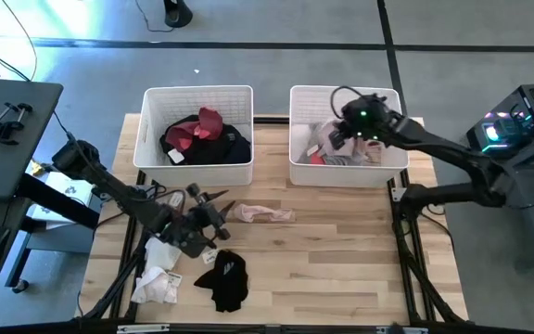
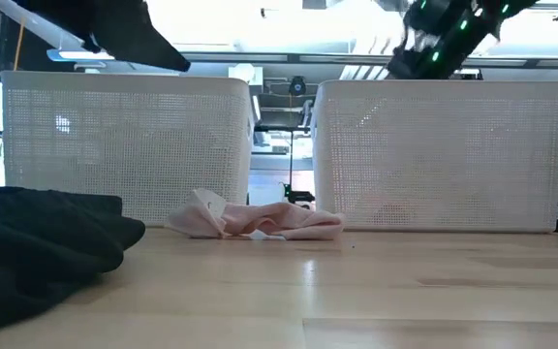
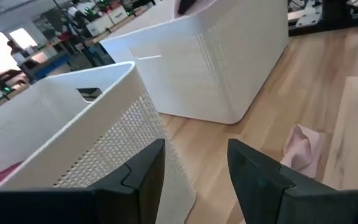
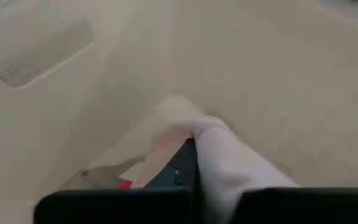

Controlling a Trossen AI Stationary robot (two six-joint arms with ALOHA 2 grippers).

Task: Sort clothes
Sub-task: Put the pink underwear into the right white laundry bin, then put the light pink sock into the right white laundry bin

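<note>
My right gripper (image 1: 334,137) hangs over the right white bin (image 1: 297,172), shut on a pale pinkish-white garment (image 4: 225,158). Light clothes (image 1: 364,153) lie in that bin. The left white bin (image 1: 146,158) holds black and maroon clothes (image 1: 207,130). On the table a pink garment (image 1: 260,213) lies crumpled in front of the gap between the bins. A black garment (image 1: 225,278) and a white one (image 1: 160,274) lie near the front edge. My left gripper (image 1: 222,209) stands open just left of the pink garment (image 3: 303,149), with nothing between its fingers (image 3: 148,177). My right gripper pinches the pale garment between its two fingers, and a fold of cloth (image 4: 219,180) comes out from between them. The fingers slant down from above into the right bin. The garment hangs below them toward the bin's floor. One layer or several, I cannot tell.
The two bins stand side by side at the table's far edge with a narrow gap between them (image 2: 281,145). In the low view the black garment (image 2: 37,233) fills the near left. Bare wood (image 1: 341,260) takes up the table's right front.
</note>
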